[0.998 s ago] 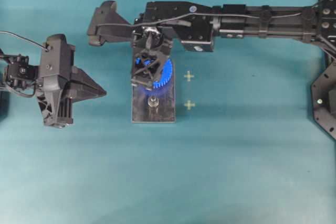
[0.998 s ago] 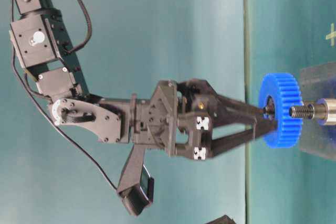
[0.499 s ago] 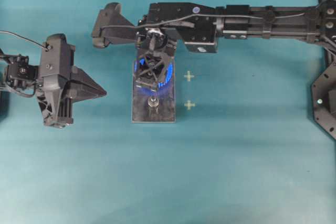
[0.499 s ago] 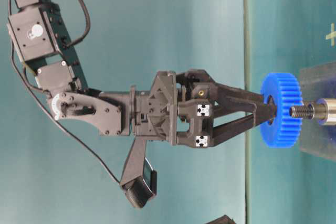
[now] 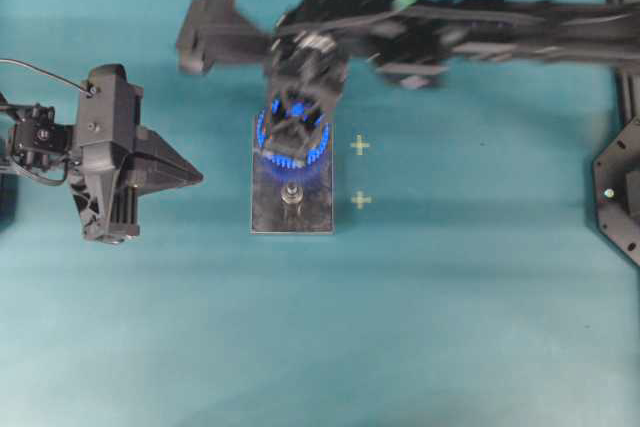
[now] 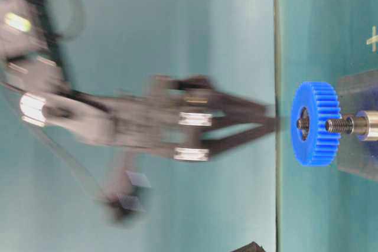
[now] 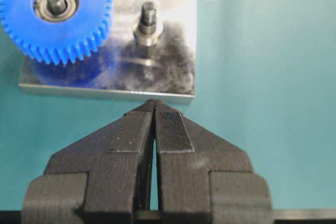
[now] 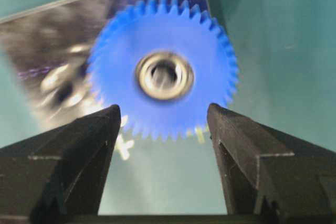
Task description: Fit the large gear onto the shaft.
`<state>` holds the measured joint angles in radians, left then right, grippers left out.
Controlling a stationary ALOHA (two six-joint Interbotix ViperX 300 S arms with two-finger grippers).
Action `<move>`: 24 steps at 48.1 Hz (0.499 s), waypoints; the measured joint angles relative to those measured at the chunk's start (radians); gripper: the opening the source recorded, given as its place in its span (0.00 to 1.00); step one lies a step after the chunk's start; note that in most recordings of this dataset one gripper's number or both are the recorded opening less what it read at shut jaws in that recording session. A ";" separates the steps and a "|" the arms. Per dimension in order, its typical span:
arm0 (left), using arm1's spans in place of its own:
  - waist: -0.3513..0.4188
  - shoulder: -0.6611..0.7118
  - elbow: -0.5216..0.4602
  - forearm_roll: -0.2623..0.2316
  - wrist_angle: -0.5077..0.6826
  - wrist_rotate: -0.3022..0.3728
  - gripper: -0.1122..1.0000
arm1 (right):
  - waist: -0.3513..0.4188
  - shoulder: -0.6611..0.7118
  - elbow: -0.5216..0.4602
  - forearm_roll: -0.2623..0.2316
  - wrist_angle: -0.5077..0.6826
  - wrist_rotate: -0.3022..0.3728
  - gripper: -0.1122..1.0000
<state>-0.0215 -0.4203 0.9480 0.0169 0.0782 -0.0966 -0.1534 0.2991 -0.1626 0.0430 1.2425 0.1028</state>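
The large gear [image 7: 56, 17], bright blue, lies flat over the grey plate [image 7: 168, 72]. The shaft's [image 7: 56, 6] tip shows inside its bearing hub. A second bare pin [image 7: 148, 24] stands beside it on the plate. My right gripper [image 8: 163, 111] is open and hangs above the gear [image 8: 163, 66], both fingers clear of it. In the table-level view the right gripper's tips [image 6: 273, 123] stand a gap away from the gear [image 6: 316, 123]. My left gripper [image 7: 155, 106] is shut and empty, pointing at the plate's near edge from a short distance.
The plate [image 5: 292, 209] lies mid-table on teal cloth, with two pale cross marks [image 5: 360, 146] just to its right. The blurred right arm [image 5: 450, 32] spans the top of the overhead view. A dark frame [image 5: 622, 197] sits at the right edge.
The right gripper has pulled back off the gear and is blurred with motion. The gear stays on the shaft. The left arm has not moved.
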 measured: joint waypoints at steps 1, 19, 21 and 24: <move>0.000 0.000 0.000 0.002 0.000 0.002 0.10 | 0.000 -0.014 0.003 0.000 0.000 0.002 0.74; 0.000 -0.005 0.005 0.002 -0.020 0.021 0.10 | 0.031 -0.149 0.213 0.003 -0.118 0.006 0.74; 0.002 -0.009 0.005 0.002 -0.021 0.025 0.10 | 0.034 -0.169 0.239 0.003 -0.141 0.012 0.74; 0.000 -0.017 0.005 0.000 -0.023 0.032 0.10 | 0.037 -0.196 0.273 0.003 -0.173 0.031 0.74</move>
<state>-0.0215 -0.4372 0.9526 0.0169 0.0552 -0.0644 -0.1166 0.1028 0.1104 0.0460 1.0692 0.1335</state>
